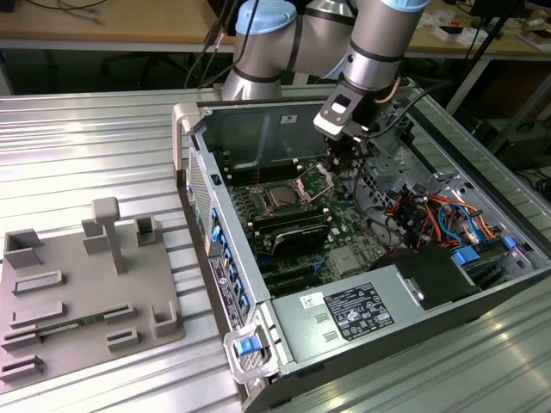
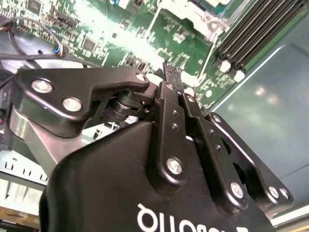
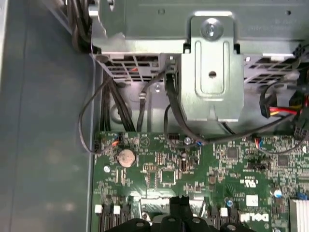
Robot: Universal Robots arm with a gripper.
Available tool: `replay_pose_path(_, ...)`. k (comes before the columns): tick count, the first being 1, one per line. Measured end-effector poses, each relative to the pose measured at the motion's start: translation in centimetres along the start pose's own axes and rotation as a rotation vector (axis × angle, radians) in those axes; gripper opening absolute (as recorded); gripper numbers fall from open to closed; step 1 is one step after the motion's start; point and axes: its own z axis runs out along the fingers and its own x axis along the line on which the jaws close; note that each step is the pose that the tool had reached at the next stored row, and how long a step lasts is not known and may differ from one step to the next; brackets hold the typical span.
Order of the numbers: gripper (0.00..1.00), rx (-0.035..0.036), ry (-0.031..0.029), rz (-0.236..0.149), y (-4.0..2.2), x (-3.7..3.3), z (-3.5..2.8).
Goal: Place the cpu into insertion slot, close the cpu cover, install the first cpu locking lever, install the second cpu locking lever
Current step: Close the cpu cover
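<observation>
cpu (image 1: 280,199) looks seated already, but the cpu cover (image 1: 315,178) is still flipped up right under the empty, pinched-together claw (image 2: 171,71), so closing and locking are left.

We've got the case (image 1: 196,163) on the worktop (image 1: 86,146), fixture tray (image 1: 77,297) to the exterior view's left. Inside: cpu (image 1: 280,198) in the insertion slot (image 1: 263,205) on the motherboard (image 1: 344,232), cpu cover (image 1: 315,178) tilted up just beside it, end effector (image 1: 343,165) over the cover, power-supply box (image 1: 353,311) nearest the camera.

Silver sq cpu (image 1: 280,199) in insertion slot (image 1: 295,206); cpu cover (image 1: 317,178) raised open.
</observation>
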Motion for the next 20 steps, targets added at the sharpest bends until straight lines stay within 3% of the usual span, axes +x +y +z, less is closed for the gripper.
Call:
replay_pose_path(6,0.11,0.0007,-0.0001,0.000,1.53,-0.03,0.12)
replay_pose_path(11,0.11,0.0030,0.0001,0.000,1.92,-0.01,0.66)
replay_pose_path(17,0.11,0.0094,0.0008,0.000,1.88,0.01,1.58)
replay_pose_path(20,0.11,0.0094,0.0010,0.000,1.89,0.01,1.60)
